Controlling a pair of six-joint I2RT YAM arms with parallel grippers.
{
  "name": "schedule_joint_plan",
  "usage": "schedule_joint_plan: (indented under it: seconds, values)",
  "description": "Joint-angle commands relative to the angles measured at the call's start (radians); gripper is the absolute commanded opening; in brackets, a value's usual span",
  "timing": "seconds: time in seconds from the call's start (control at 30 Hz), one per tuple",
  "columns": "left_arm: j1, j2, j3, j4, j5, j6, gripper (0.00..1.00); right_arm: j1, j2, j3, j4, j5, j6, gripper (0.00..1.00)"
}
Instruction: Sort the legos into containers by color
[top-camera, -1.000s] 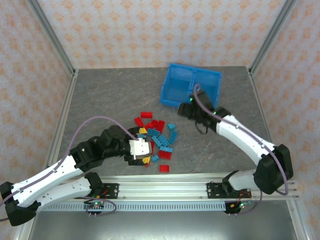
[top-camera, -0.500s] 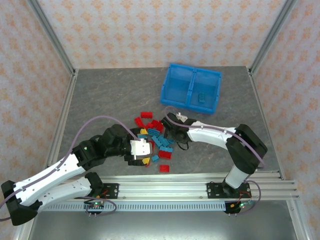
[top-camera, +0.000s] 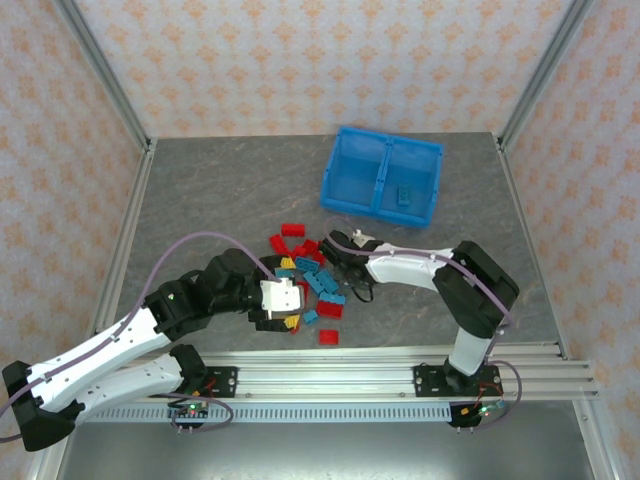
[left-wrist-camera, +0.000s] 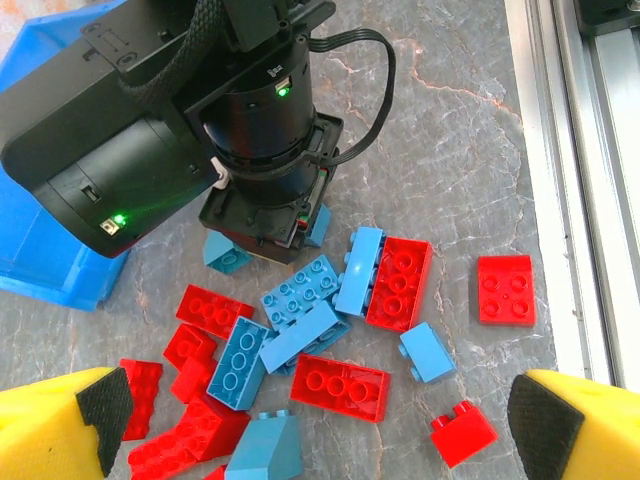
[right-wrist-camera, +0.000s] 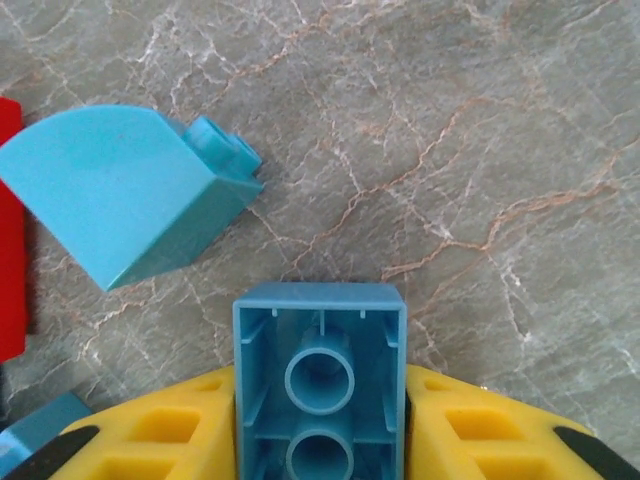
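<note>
At the near edge of the table (top-camera: 220, 190), both arm bases sit on an aluminium rail (top-camera: 330, 375).

Just beyond the rail, one red brick (top-camera: 328, 336) lies alone, a little apart from the main pile.

Left gripper (left-wrist-camera: 320, 412): positioned high at the near-left side of the pile, jaws spread wide. Its yellow fingers (left-wrist-camera: 70, 425) flank the spread of bricks and hold nothing.

Legos (top-camera: 305, 275): red and light blue bricks lie loose in a mixed heap on the table, mid-depth and left of centre. Several overlap or touch. In the left wrist view a red two-by-two piece (left-wrist-camera: 505, 290) lies off to the rail side of the heap.

Right gripper (right-wrist-camera: 320, 430): at the far-right edge of the heap, jaws clamped on a light blue brick (right-wrist-camera: 320, 370). The brick's hollow underside faces the wrist camera and a yellow finger presses each side. Whether this brick is clear of the table cannot be told. A light blue sloped brick (right-wrist-camera: 130, 190) lies just beside it, not touching.

Bin (top-camera: 332, 185): blue, translucent, two compartments side by side, set well apart from the heap at the back of the table, just right of centre. One light blue piece (top-camera: 404, 193) lies in the right compartment.
</note>
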Motion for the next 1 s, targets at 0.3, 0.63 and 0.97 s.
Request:
schedule_joint_plan:
  seconds: [0.3, 0.63, 0.97]
  values:
    - [0.01, -0.032, 0.0, 0.034, -0.048, -0.044, 1.0, -0.067, -0.393, 0.07, -0.082, 0.358, -0.267, 0.33]
    - [0.012, -0.033, -0.004, 0.104, -0.157, -0.122, 1.0, -0.518, 0.031, 0.538, -0.076, 0.065, -0.521, 0.33]
    - [0.012, -0.058, -0.013, 0.117, -0.179, -0.12, 1.0, -0.602, 0.395, 0.867, -0.219, -0.082, -0.439, 0.37]
